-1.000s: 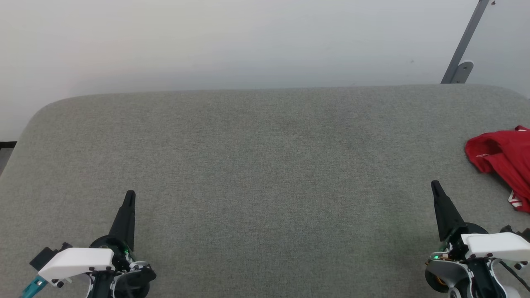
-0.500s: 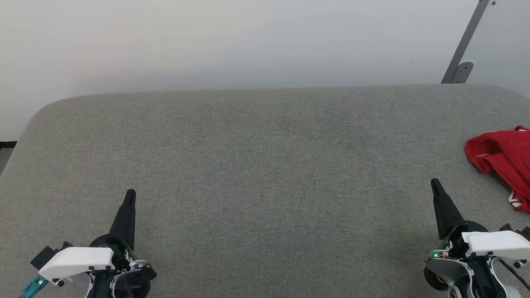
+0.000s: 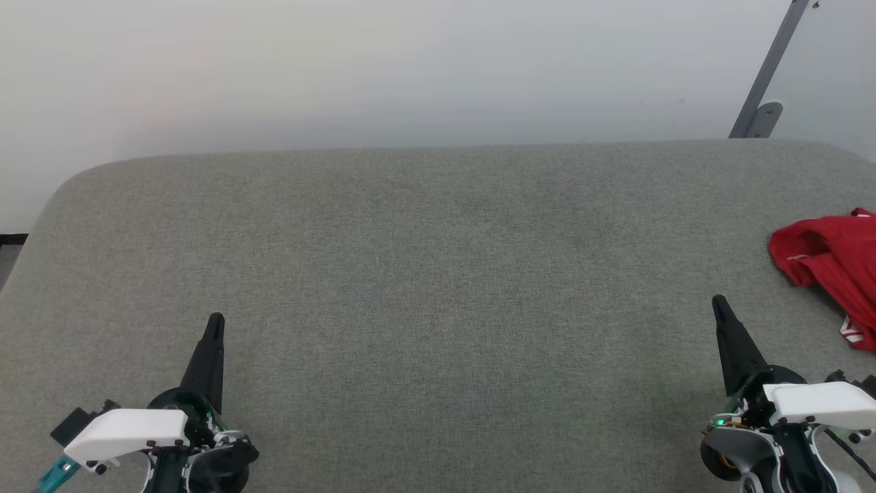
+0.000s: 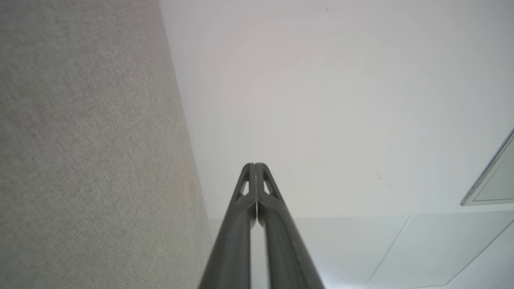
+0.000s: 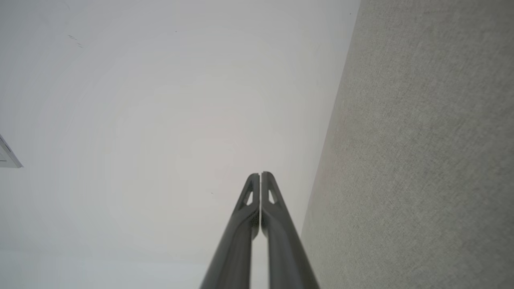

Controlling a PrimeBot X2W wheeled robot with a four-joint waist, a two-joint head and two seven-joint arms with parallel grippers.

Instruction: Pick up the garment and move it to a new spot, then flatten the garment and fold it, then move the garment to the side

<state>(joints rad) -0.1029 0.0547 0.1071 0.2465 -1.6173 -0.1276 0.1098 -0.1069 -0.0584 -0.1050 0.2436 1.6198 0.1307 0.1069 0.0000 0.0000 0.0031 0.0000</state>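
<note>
Both grippers are clenched, the two dark fingers of each one pressed together at the tips, and nothing is held between them. The left gripper (image 3: 215, 322) stands over the near left part of the grey fabric surface (image 3: 438, 260), and the right gripper (image 3: 718, 302) stands over the near right part of this surface. Each one points toward the far edge of the surface, where a pale wall (image 3: 410, 68) rises behind it. In the left wrist view the closed fingers (image 4: 241, 224) run beside the surface toward the wall, and in the right wrist view the fingers (image 5: 281, 233) do the same. The fingertips do not touch the surface but stay well above it.

The garment (image 3: 831, 263) lies on the right edge of the surface, about halfway between its near and far sides. It is bright red and crumpled into a loose heap, and the border of the head view cuts off a part of it. A small piece of white and red trim (image 3: 851, 333) shows at the end of the garment toward the near side of the surface. The right gripper is near the garment but apart from it. The left gripper is well apart from it, across the width of the surface. Beyond the far right corner of the surface a grey metal bar (image 3: 770, 68) leans against the wall.
</note>
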